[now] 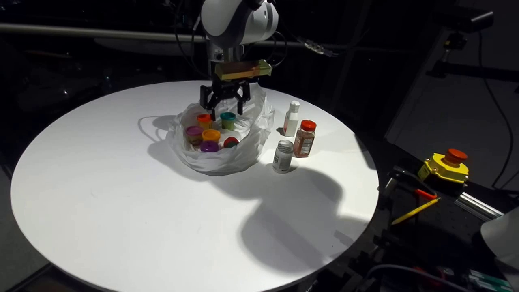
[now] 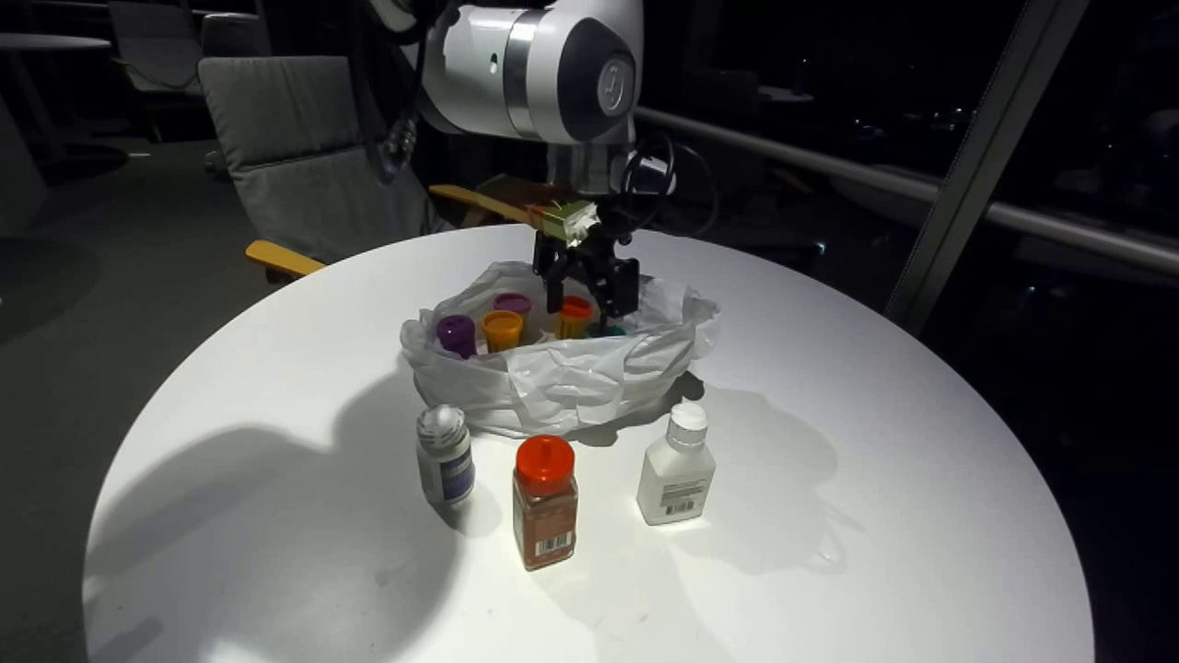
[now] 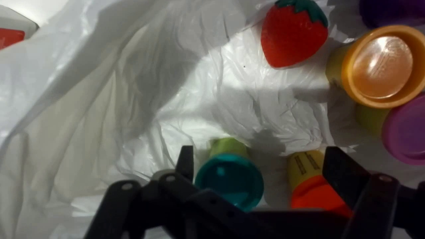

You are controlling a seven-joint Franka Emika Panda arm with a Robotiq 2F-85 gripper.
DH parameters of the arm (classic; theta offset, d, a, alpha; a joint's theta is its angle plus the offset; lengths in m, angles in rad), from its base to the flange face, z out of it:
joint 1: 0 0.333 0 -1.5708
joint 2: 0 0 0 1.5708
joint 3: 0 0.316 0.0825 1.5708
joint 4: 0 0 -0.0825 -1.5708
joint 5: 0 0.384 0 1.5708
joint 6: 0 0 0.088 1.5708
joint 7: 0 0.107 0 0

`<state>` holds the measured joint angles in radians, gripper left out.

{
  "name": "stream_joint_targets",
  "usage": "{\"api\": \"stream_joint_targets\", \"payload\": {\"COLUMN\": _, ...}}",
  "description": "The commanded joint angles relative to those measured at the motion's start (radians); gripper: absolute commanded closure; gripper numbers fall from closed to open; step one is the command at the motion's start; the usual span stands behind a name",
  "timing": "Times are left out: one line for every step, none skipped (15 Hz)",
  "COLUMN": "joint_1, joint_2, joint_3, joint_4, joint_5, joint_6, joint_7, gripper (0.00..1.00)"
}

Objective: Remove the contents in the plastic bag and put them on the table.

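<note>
Gripper (image 3: 258, 161) spread wide with nothing in it, I hung over the crinkled plastic bag (image 1: 223, 164). Beneath the gap between my fingers (image 3: 185, 162), the teal-lidded pot (image 3: 229, 176) stood upright inside the bag, its long axis rising toward me. Just beside it, partly hidden by one finger in the wrist view, was the orange-red-lidded pot (image 3: 310, 184). I judged that lowering needed that finger to slip between the two pots, or it might strike the orange-red lid.

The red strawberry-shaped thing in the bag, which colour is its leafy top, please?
Dark green; the leafy top shows best in the wrist view.
</note>
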<state>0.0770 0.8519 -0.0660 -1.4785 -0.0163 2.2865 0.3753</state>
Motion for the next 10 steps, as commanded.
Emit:
{"api": "stream_joint_targets", "payload": {"joint_1": -0.005, "joint_2": 0.058, "joint_3": -0.008, "joint_4": 0.097, "joint_5": 0.028, "joint_6": -0.043, "joint_7": 0.020, "gripper": 0.00}}
{"api": "stream_joint_targets", "payload": {"joint_1": -0.012, "joint_2": 0.052, "joint_3": -0.002, "joint_4": 0.086, "joint_5": 0.033, "joint_6": -0.036, "joint_7": 0.011, "gripper": 0.00}}
{"api": "stream_joint_targets", "payload": {"joint_1": -0.015, "joint_2": 0.055, "joint_3": -0.004, "joint_4": 0.086, "joint_5": 0.033, "joint_6": -0.031, "joint_7": 0.012, "gripper": 0.00}}
{"api": "stream_joint_targets", "payload": {"joint_1": -0.017, "joint_2": 0.053, "joint_3": -0.008, "joint_4": 0.076, "joint_5": 0.033, "joint_6": -0.024, "joint_7": 0.015, "gripper": 0.00}}
{"api": "stream_joint_targets", "payload": {"joint_1": -0.019, "joint_2": 0.055, "joint_3": -0.011, "joint_4": 0.076, "joint_5": 0.032, "joint_6": -0.023, "joint_7": 0.018, "gripper": 0.00}}
{"api": "stream_joint_targets", "payload": {"joint_1": -0.022, "joint_2": 0.057, "joint_3": -0.013, "joint_4": 0.077, "joint_5": 0.032, "joint_6": -0.022, "joint_7": 0.021, "gripper": 0.00}}
{"api": "stream_joint_targets", "payload": {"joint_1": -0.023, "joint_2": 0.059, "joint_3": -0.019, "joint_4": 0.077, "joint_5": 0.029, "joint_6": -0.022, "joint_7": 0.027, "gripper": 0.00}}
{"api": "stream_joint_targets", "payload": {"joint_1": -0.026, "joint_2": 0.063, "joint_3": -0.020, "joint_4": 0.081, "joint_5": 0.032, "joint_6": -0.020, "joint_7": 0.031, "gripper": 0.00}}
{"api": "stream_joint_targets", "payload": {"joint_1": -0.030, "joint_2": 0.069, "joint_3": -0.020, "joint_4": 0.087, "joint_5": 0.035, "joint_6": -0.014, "joint_7": 0.035, "gripper": 0.00}}
{"api": "stream_joint_targets", "payload": {"joint_1": -0.035, "joint_2": 0.072, "joint_3": -0.017, "joint_4": 0.089, "joint_5": 0.042, "joint_6": -0.005, "joint_7": 0.039, "gripper": 0.00}}
